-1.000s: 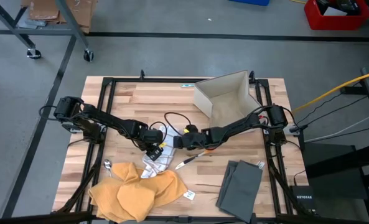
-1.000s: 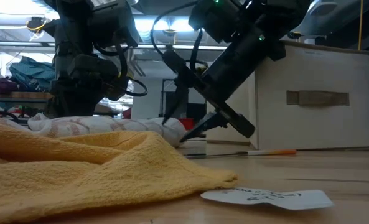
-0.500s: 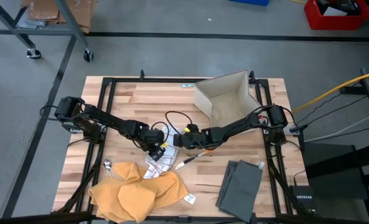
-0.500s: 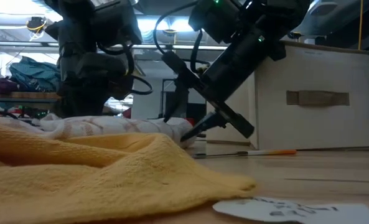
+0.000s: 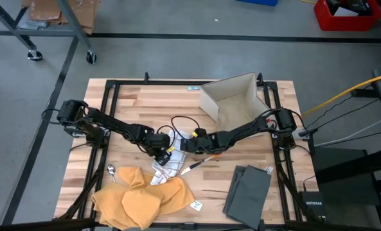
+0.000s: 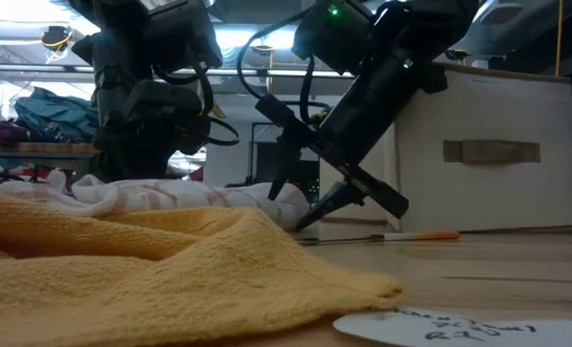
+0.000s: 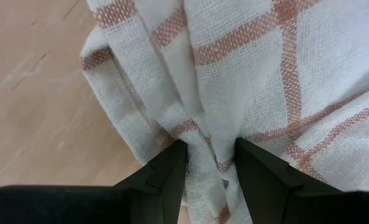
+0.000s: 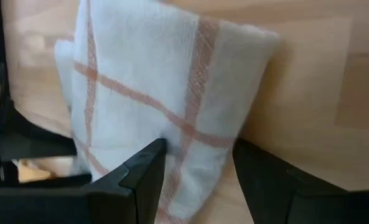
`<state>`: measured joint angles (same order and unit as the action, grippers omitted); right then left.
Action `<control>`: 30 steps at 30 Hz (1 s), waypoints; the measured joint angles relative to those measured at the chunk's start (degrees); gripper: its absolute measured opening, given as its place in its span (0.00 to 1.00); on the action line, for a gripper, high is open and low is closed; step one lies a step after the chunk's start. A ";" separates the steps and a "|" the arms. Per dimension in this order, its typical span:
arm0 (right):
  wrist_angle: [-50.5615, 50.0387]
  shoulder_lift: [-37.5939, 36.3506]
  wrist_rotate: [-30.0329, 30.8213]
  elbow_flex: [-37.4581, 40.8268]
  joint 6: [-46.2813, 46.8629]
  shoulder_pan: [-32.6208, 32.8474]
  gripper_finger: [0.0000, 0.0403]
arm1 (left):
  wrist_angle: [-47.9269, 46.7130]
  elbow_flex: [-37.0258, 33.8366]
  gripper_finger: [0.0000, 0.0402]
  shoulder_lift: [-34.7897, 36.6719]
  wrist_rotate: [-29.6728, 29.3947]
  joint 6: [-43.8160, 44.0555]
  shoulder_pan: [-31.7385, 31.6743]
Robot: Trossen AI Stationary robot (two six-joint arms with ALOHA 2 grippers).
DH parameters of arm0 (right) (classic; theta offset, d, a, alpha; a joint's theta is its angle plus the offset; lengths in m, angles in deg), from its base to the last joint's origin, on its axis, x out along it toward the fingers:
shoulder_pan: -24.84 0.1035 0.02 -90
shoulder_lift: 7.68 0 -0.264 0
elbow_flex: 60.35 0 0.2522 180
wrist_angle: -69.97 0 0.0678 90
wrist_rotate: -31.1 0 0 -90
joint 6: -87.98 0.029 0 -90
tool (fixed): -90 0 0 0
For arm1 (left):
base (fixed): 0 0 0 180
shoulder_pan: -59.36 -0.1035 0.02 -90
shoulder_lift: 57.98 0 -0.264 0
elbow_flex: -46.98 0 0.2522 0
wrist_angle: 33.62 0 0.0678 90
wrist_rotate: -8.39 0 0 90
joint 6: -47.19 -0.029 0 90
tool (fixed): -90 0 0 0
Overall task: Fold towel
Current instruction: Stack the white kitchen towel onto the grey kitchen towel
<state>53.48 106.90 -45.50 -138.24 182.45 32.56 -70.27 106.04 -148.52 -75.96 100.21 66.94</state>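
Both arms reach to mid-tabletop, their tips meeting over the white towel with red-brown check.

Left gripper: fingers pinching a bunched ridge of the towel; gathered folds run up between the two pads, cloth pressed against both inner faces. Bare wood shows to one side of the fingers, checked cloth fills the other side and everything ahead of them.

Right gripper: fingers straddle a folded edge of the same towel, cloth lying between them and touching the pads — a pinch on the fold. Ahead of these fingers the towel spreads flat; past its rounded corner is bare wood.

Low view: towel lies heaped on the tabletop between the two grippers, right gripper slanting down to its end.

Nearby, outside either grasp: yellow cloth, crumpled, touching the towel's near edge; grey folded cloth, well apart from the right fingers; pen just beside the right fingers; spoon; paper tag; beige fabric box behind the right arm.
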 joint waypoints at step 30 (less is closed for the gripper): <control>-0.90 4.35 8.54 -12.18 -26.78 -0.23 0.09 | -0.79 0.02 0.33 1.05 0.12 -0.99 0.00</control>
<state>52.58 111.25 -36.96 -150.42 155.66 32.33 -71.06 106.06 -147.47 -75.84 99.22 66.94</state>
